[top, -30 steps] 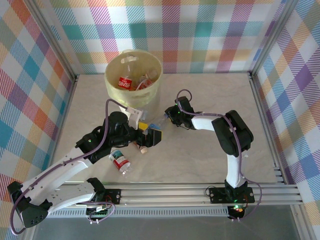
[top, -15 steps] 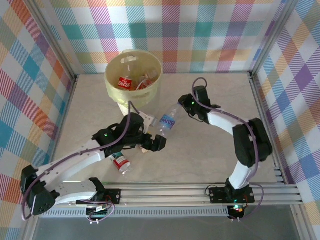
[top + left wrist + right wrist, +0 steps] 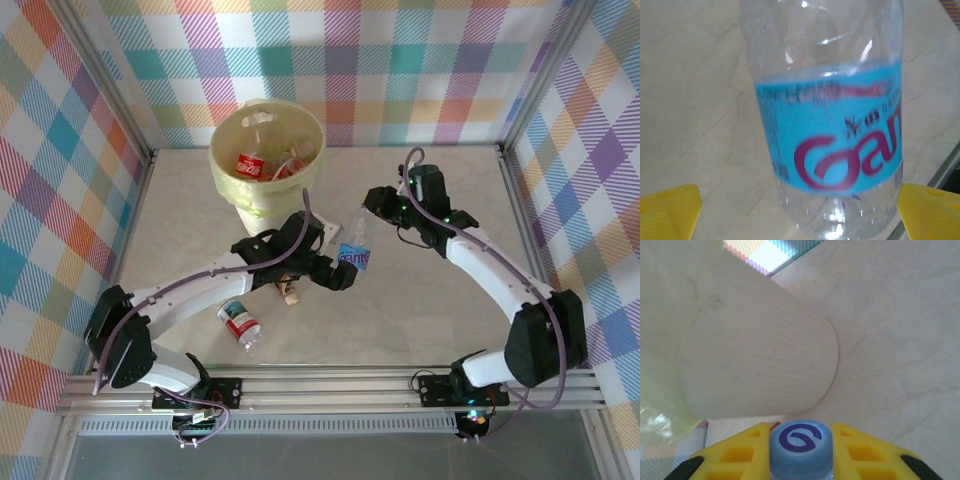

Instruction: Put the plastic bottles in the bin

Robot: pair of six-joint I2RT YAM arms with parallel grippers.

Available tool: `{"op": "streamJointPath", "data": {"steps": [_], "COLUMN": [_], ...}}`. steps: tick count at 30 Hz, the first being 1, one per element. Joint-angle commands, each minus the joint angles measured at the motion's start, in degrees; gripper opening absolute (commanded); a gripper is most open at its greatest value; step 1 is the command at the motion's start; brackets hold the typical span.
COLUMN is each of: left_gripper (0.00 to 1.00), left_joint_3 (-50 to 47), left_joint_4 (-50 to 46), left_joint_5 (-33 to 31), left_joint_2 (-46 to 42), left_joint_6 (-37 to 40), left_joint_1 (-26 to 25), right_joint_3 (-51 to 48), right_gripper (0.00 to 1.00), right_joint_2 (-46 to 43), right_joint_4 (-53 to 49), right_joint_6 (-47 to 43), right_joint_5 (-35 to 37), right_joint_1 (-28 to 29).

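Beige tabletop (image 3: 420, 320) below blue-labelled bottle (image 3: 353, 250), cap (image 3: 801, 446) inside right gripper (image 3: 371, 207)

The bin (image 3: 250, 205) is standing at the back, slightly left of centre, on the desk (image 3: 430, 320), bottles (image 3: 250, 163) lying inside; another bottle (image 3: 353, 245) is being held to its right, a loose bottle (image 3: 240, 323) lying nearer.

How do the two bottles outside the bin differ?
The right pincer grips the blue-labelled bottle by its cap; the red-labelled bottle lies on the table. The open left pincer flanks the blue-labelled bottle, not the red-labelled bottle. Both are clear plastic.
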Motion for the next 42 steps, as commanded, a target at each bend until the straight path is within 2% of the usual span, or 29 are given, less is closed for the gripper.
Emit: {"op": "streamJointPath", "data": {"steps": [1,5,11,15,19,28,29,32,34,36,39,42], "left_gripper": [1.0,0.99,0.9,0.85,0.73,0.67,0.67,0.66,0.66,0.67,0.67,0.67], "left_joint_3": [1.64,0.21,-1.34,-1.39,-1.04,-0.38,-0.37,-0.05,0.32,0.83,1.55,2.8], "left_joint_4": [3.97,10.09,14.09,14.57,14.66,14.39,14.39,13.38,12.5,11.15,8.94,7.11], "left_joint_5": [4.89,8.9,11.2,12.05,13.18,12.78,12.59,11.08,10.35,9.69,9.0,8.91], "left_joint_2": [1.34,2.05,2.55,3.12,3.64,3.04,2.86,2.01,1.47,0.81,-0.46,-2.06], "left_joint_6": [-0.76,-4.02,-6.9,-7.4,-7.76,-8.36,-8.47,-8.64,-8.52,-8.36,-7.98,-7.23], "left_joint_1": [-0.66,-0.69,-0.69,-0.8,-0.84,-0.85,-0.84,-0.78,-0.65,-0.36,0.6,1.83], "right_joint_3": [-1.26,-2.25,-3.41,-3.81,-3.86,-4.03,-3.99,-3.95,-3.81,-4.19,-4.99,-5.4], "right_gripper": [0.27,0.27,0.27,0.27,0.27,0.29,0.32,0.48,0.66,0.79,0.93,1.0], "right_joint_2": [-2.73,-4.34,-5.8,-5.89,-6.07,-6.51,-6.59,-7.16,-8.0,-9.9,-13.46,-17.73], "right_joint_4": [-2.48,-2.33,-1.69,-1.25,-1.32,-1.57,-1.57,-2.01,-3.07,-4.13,-5.57,-8.68], "right_joint_6": [-2.81,-2.11,-0.55,-0.1,-0.14,-0.32,-0.41,-0.79,-1.46,-2.77,-5.47,-10.29], "right_joint_5": [-5.07,-6.58,-6.93,-7.1,-6.82,-6.49,-6.57,-6.58,-6.32,-6.33,-7.67,-10.22], "right_joint_1": [0.18,0.18,0.17,0.09,0.09,0.09,0.09,0.0,-0.09,-0.39,-0.94,-1.05]}}
